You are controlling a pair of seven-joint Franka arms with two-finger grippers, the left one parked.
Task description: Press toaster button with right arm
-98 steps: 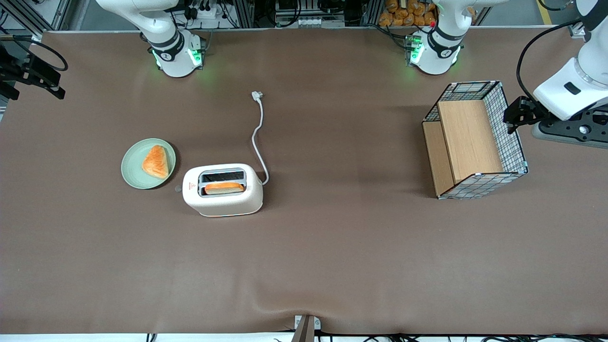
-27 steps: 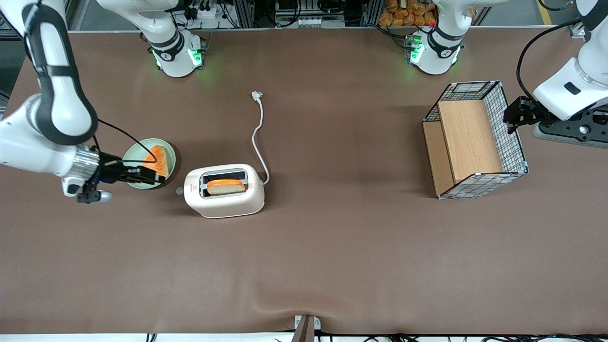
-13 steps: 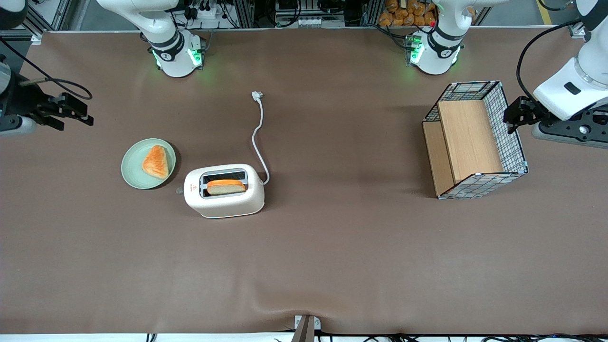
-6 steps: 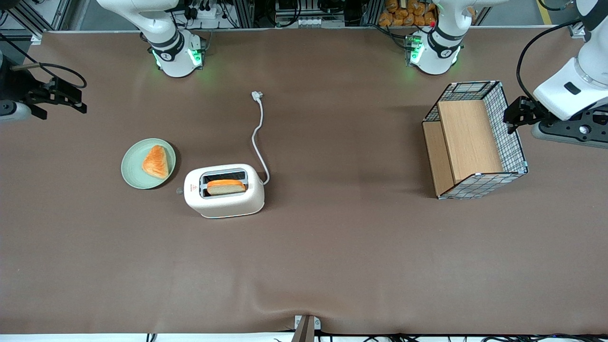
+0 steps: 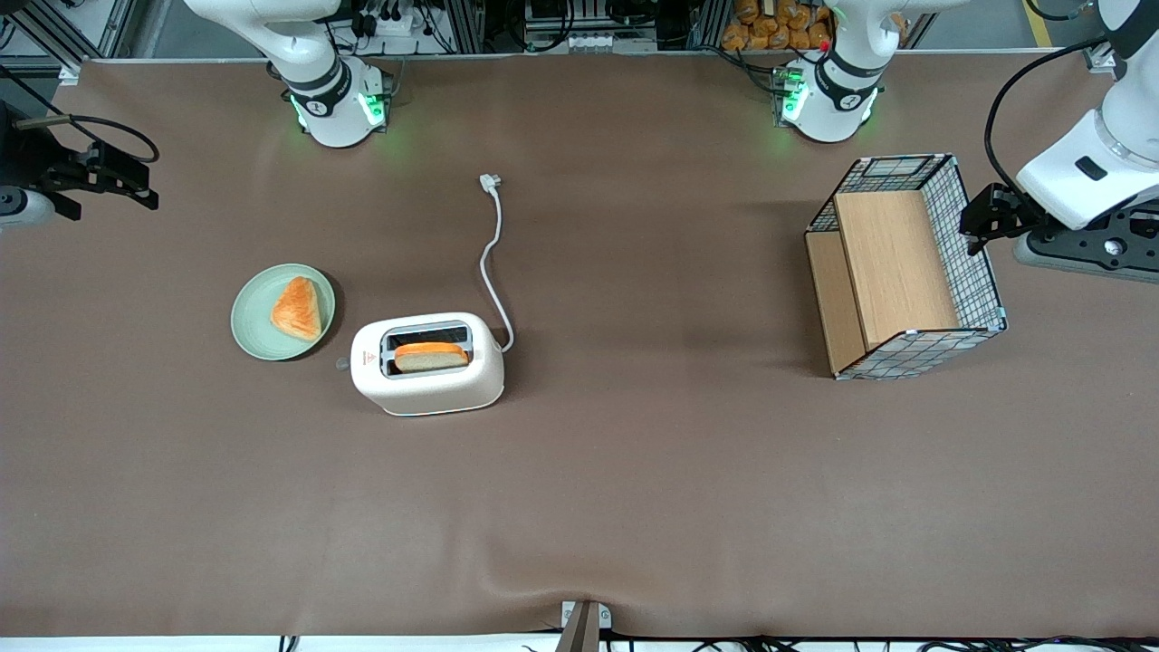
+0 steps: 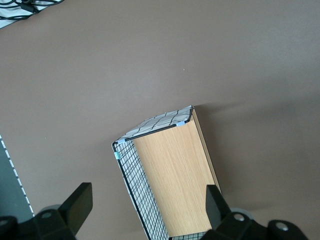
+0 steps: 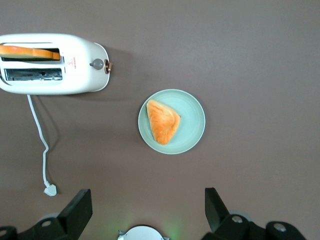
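- While the right arm's hand (image 5: 136, 181) hangs high at the working arm's end of the tabletop (image 5: 634, 498), fingers spread and empty, nothing is contacted.
- The toaster (image 5: 426, 363) stands beside the plate (image 5: 258, 340); the toaster button (image 7: 97, 64) projects from its short end, unobstructed for pressing.

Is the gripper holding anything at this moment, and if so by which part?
Nothing is held. The gripper is open and empty, raised at the working arm's end of the table, apart from the toaster and the plate.
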